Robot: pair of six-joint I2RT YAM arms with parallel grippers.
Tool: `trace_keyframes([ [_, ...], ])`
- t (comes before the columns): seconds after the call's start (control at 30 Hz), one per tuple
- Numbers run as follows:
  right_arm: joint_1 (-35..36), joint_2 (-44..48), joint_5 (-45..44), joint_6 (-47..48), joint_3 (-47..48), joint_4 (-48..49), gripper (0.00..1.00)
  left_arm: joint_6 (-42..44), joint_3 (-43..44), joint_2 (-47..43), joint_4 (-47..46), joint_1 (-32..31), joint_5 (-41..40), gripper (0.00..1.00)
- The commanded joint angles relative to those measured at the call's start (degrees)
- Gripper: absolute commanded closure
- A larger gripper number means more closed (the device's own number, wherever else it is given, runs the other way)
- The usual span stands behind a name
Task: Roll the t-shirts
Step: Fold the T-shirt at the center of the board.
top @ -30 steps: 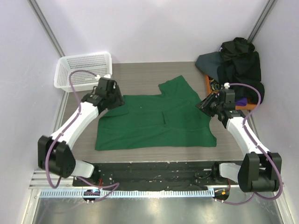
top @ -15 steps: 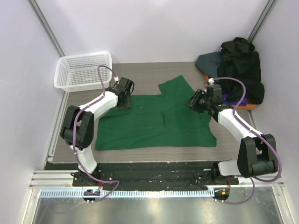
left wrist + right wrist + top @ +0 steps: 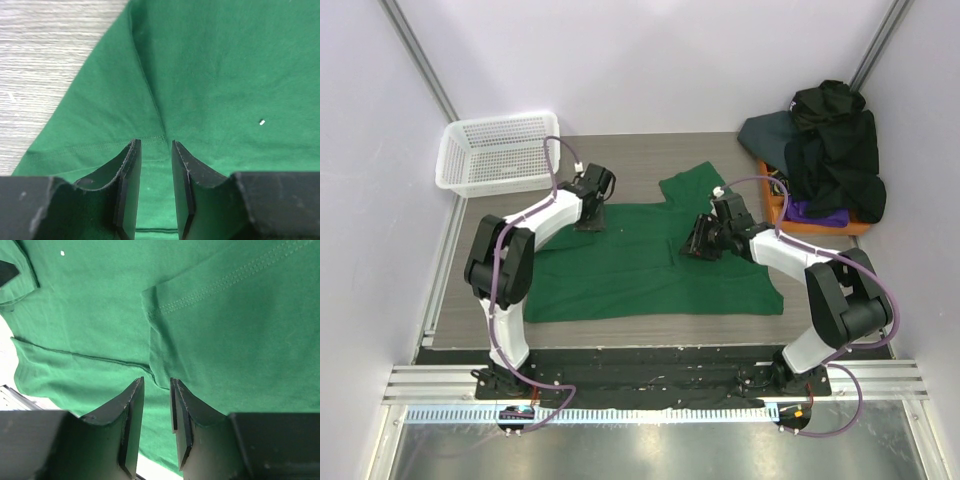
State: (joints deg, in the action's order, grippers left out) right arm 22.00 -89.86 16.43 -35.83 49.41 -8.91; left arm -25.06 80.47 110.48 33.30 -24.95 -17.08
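A dark green t-shirt lies spread flat on the table, one sleeve pointing to the far side. My left gripper hovers low over its far left part. In the left wrist view that gripper is open by a narrow gap, with a seam of the green t-shirt running up to its tips and nothing between them. My right gripper is over the shirt's middle. In its own view the right gripper is open narrowly above a folded edge of the green t-shirt. Other dark t-shirts are heaped at the back right.
A white mesh basket stands at the back left corner. The orange tray under the heap of dark shirts sits against the right wall. Bare wooden table shows left of the shirt, and the table's near edge runs just past the shirt's hem.
Both arms have swung inward over the green shirt. The left gripper went right to the shirt's far left part and its jaws narrowed. The right gripper moved left to the shirt's middle.
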Motion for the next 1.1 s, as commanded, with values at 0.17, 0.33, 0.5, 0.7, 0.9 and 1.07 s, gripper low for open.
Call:
trace_keyframes([
  [0.17,0.2,0.9,-1.2,1.1,2.4,2.3,0.65,0.6,2.3,3.2,1.6,-1.2,-1.6,0.72],
  [0.33,0.3,0.9,-1.5,1.3,2.3,2.1,0.65,0.3,2.5,3.9,2.6,-1.2,-3.4,0.77],
  [0.5,0.3,0.8,-1.6,1.2,2.0,2.2,0.65,0.1,3.6,5.8,3.8,-1.2,-3.0,0.74],
  [0.7,0.3,0.6,-1.8,1.3,1.7,2.2,0.65,-0.3,3.0,5.2,3.2,-1.1,-2.7,0.71],
  [0.9,0.3,0.2,-1.8,1.2,1.7,2.3,0.65,-0.3,2.7,4.5,2.6,-1.2,-1.6,0.67],
  [1.07,0.3,0.3,-1.9,1.2,1.6,2.3,0.65,-0.3,2.4,4.7,2.5,-1.2,-1.1,0.83],
])
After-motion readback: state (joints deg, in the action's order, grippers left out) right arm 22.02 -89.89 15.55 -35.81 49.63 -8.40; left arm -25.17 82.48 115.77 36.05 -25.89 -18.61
